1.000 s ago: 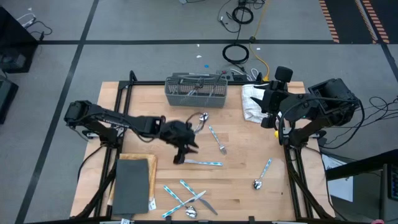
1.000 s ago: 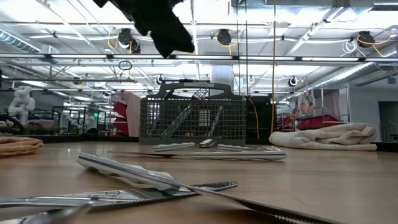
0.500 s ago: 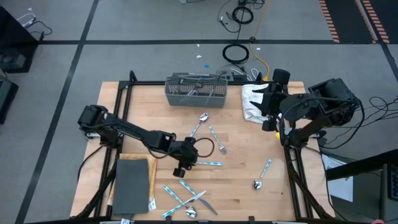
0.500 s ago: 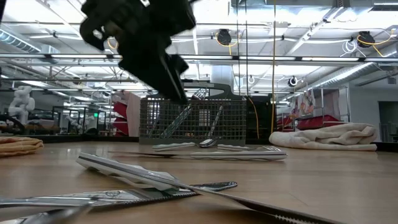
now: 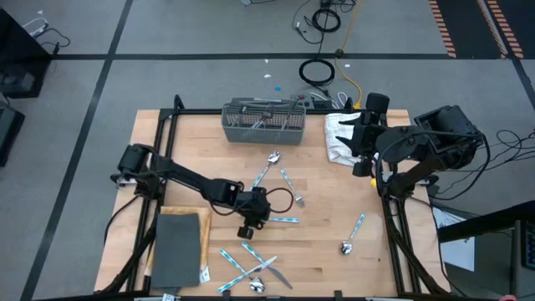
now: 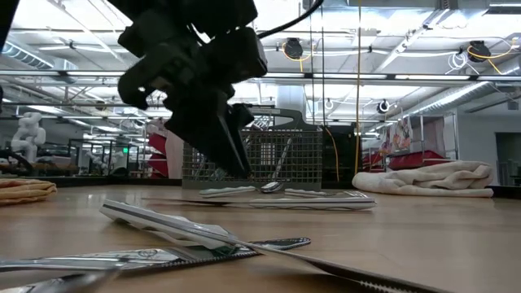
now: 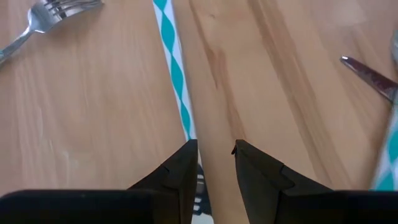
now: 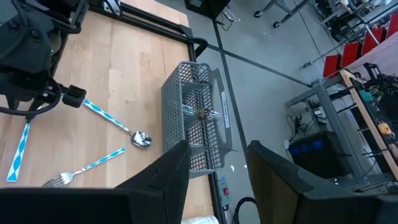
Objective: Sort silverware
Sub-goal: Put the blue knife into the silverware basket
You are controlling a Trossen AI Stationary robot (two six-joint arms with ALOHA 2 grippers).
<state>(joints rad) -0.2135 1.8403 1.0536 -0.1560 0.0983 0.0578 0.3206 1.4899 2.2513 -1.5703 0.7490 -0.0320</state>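
Note:
The silverware lies scattered on the wooden table [image 5: 334, 192]: a spoon [image 5: 269, 162], a fork [image 5: 292, 189], a knife [image 5: 274, 219] with a blue-and-white handle, another spoon [image 5: 352, 234] and a crossed heap [image 5: 251, 269] near the front edge. My left gripper [image 5: 247, 226] hangs low over the knife's left end, slanting down, its fingers a little apart. In the left wrist view the striped handle [image 7: 176, 74] runs out from under one fingertip [image 7: 186, 155]. In the low view the fingertips [image 6: 238, 169] stand just above the tabletop. My right gripper [image 8: 217, 149] waits open, high at the back right.
A grey mesh basket [image 5: 263, 124] stands at the far edge, with some pieces upright in it. A white folded towel [image 5: 338, 138] lies to its right. A dark grey mat [image 5: 177, 247] covers the near left corner. Bare wood lies between the knife and the right spoon.
My left gripper has come down from well above the table and gone toward the near edge, tipping more steeply, until its fingertips hang just over the knife's left end. The gap between its fingers looks the same. No piece of silverware has moved.

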